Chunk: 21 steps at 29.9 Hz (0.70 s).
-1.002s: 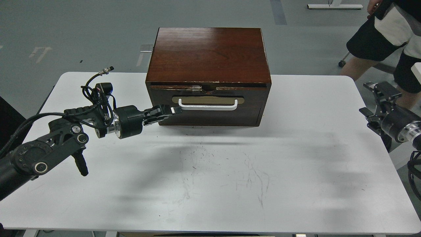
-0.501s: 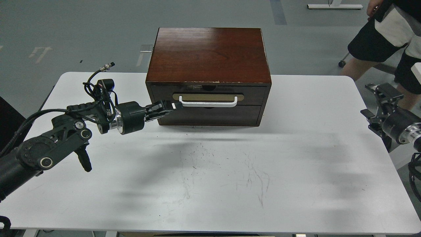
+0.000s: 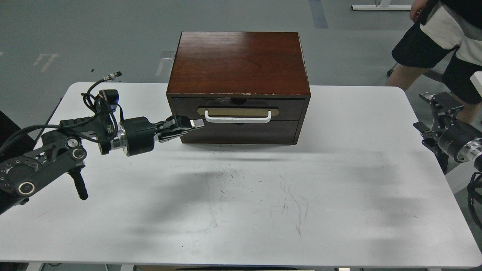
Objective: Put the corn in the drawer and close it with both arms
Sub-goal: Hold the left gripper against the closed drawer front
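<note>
The drawer (image 3: 237,110) sat flush in its cabinet; I saw no corn, presumably inside. My left tool (image 3: 194,124), fingers nearly together and holding nothing, hovered by the handle's (image 3: 238,117) left end. It risked snagging the handle and reopening the drawer. The right tool (image 3: 429,116) gaped empty off the desk (image 3: 339,188).

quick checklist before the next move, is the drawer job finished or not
1. Drawer front flush with the cabinet: ok.
2. Corn inside: cannot tell, none in view.
3. Left gripper off the white handle: ok, just left of it.
4. Left gripper empty: ok, shut on nothing.
5. Right gripper clear of cabinet: ok, at the table edge, open.
6. Person standing near the right arm: not ok.
</note>
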Each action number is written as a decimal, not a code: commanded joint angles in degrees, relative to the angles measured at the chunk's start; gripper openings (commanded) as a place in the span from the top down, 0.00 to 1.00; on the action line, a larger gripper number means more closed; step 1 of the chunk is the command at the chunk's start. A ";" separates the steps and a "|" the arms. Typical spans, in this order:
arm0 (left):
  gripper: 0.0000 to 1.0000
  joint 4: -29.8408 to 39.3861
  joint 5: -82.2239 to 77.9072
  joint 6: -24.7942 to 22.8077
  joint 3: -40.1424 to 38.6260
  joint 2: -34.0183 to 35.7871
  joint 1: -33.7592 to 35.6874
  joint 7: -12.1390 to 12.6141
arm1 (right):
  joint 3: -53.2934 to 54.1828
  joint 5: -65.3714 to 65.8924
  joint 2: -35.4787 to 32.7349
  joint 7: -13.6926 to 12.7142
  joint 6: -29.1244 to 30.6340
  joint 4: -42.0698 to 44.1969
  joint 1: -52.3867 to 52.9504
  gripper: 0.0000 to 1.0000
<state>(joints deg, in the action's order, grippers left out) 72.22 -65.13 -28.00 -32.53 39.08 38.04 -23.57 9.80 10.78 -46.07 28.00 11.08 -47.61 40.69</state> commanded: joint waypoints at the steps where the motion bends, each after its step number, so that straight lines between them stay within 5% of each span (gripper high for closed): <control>1: 0.51 3.09 6.83 0.00 -0.25 3.80 -0.16 -1.38 | 1.53 0.03 0.19 0.00 -0.01 -0.12 -0.08 0.00; 2: 0.25 3.63 10.77 0.00 -0.42 5.11 -0.42 -1.91 | 2.32 -0.06 0.36 0.00 -0.01 -0.12 -0.08 0.00; 4: 0.00 3.72 17.97 0.00 -0.51 7.05 -1.03 -2.96 | 3.99 -0.06 0.89 0.00 -0.01 -0.20 -0.08 0.00; 11: 0.00 2.84 35.32 0.00 -5.51 12.07 -4.72 -4.43 | 9.53 -1.72 4.14 0.00 -0.09 0.06 -0.26 0.00; 21: 0.00 -0.93 43.32 0.00 -9.13 9.88 -10.61 -4.43 | 11.38 -8.50 10.73 0.00 -3.61 0.15 -0.34 0.00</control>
<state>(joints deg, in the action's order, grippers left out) 72.87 -24.03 -28.00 -41.45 50.34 28.27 -28.00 20.53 2.63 -37.06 28.00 8.61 -47.47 40.42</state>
